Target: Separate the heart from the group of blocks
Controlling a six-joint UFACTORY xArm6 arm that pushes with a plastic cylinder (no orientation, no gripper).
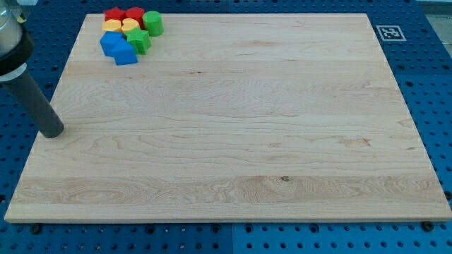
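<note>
A tight group of blocks sits at the top left corner of the wooden board (pixel 233 127). It holds a red block (pixel 114 14), a second red block (pixel 134 13), a green cylinder (pixel 152 23), a yellow block (pixel 111 26), a yellow heart-like block (pixel 130 27), a green star-like block (pixel 139 41), a blue block (pixel 110 42) and a second blue block (pixel 125 53). All touch or nearly touch. My tip (pixel 52 130) rests at the board's left edge, well below and left of the group, touching no block.
A black and white marker tag (pixel 389 32) lies at the view's top right, just off the board. Blue pegboard (pixel 431 85) surrounds the board on all sides.
</note>
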